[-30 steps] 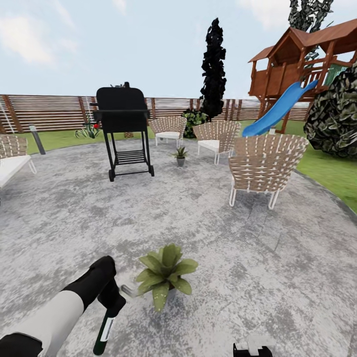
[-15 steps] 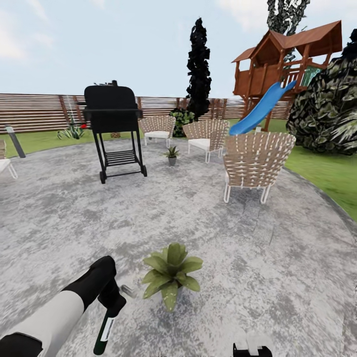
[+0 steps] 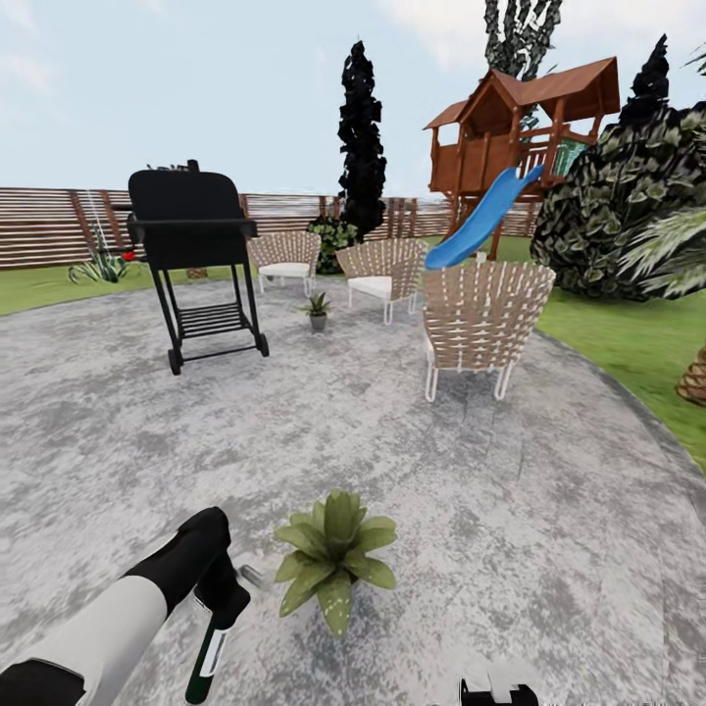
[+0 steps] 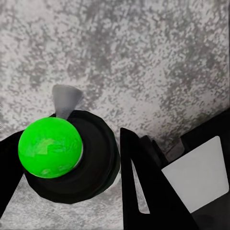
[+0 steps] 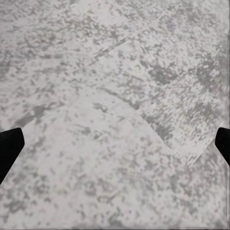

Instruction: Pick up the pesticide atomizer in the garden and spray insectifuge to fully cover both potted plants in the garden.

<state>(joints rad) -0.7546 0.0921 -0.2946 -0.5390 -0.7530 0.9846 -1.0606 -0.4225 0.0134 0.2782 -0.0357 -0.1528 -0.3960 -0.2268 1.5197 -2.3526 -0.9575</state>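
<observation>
Pesticide atomizer (image 3: 207, 655) between left fingers (image 4: 143, 191)

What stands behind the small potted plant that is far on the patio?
Behind the far potted plant stand two woven chairs; past them the wooden fence, partly covered by the grill.

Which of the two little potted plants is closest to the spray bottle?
The big-looking potted plant right in front, beside the pesticide atomizer in the left gripper. The other potted plant sits far back, between the grill and the chairs.

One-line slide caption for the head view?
Left gripper holds the pesticide atomizer beside the near potted plant on the stone patio.
</observation>
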